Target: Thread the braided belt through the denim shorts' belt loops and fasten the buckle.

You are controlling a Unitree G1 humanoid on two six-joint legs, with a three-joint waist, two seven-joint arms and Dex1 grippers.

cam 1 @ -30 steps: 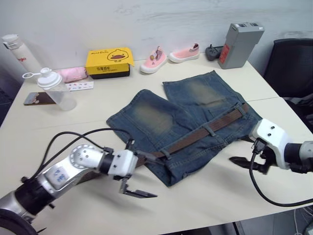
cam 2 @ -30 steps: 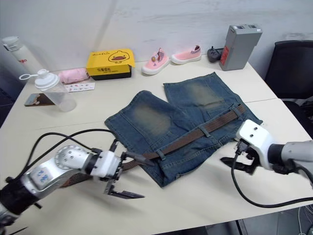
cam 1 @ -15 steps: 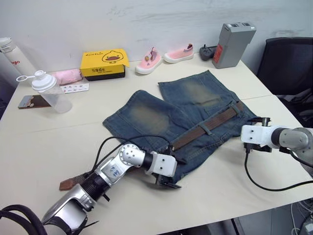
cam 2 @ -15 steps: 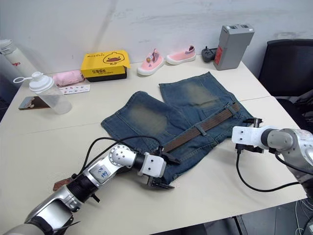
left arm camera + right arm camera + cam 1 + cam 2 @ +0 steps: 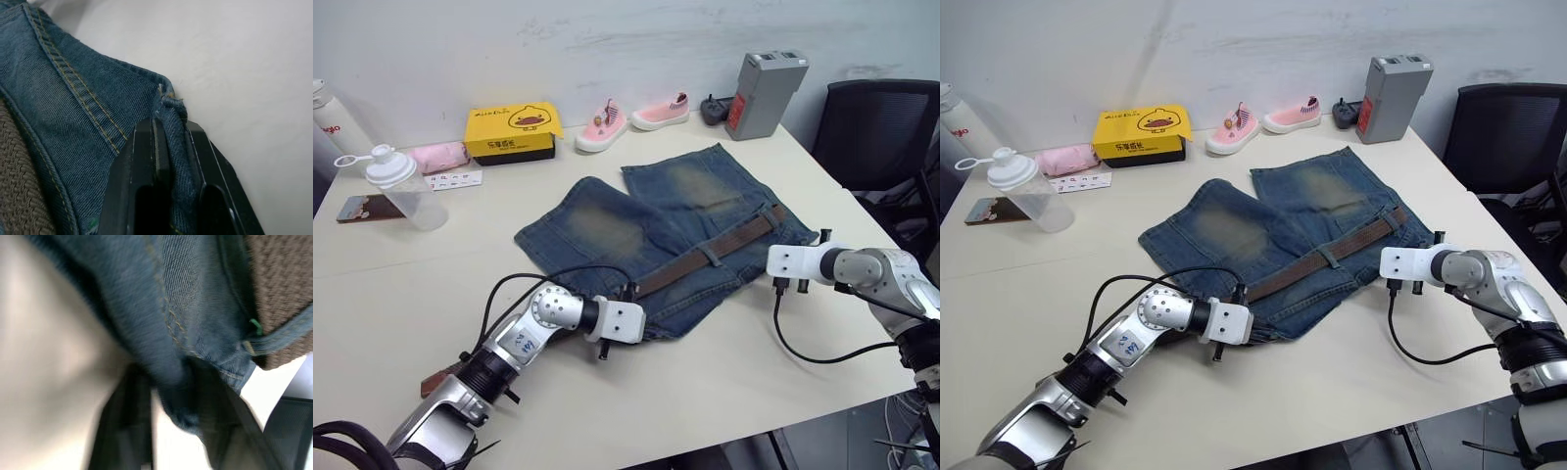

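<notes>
Left hand [image 5: 168, 147]: clamped on the denim shorts [image 5: 607, 230] waistband corner.
Right hand [image 5: 168, 396]: pinching the other corner (blurred).
Braided belt [image 5: 705, 257]: across waistband.

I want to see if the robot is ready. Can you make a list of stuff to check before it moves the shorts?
1. Left gripper shut on a corner of the denim shorts: ok.
2. Right gripper on the other waistband corner, denim between its fingers: ok.
3. Braided belt lies under a belt loop: ok.
4. Belt threaded through every loop: cannot tell.
5. Buckle fastened: cannot tell.
6. Shoes and yellow box lie apart from the shorts: ok.
</notes>
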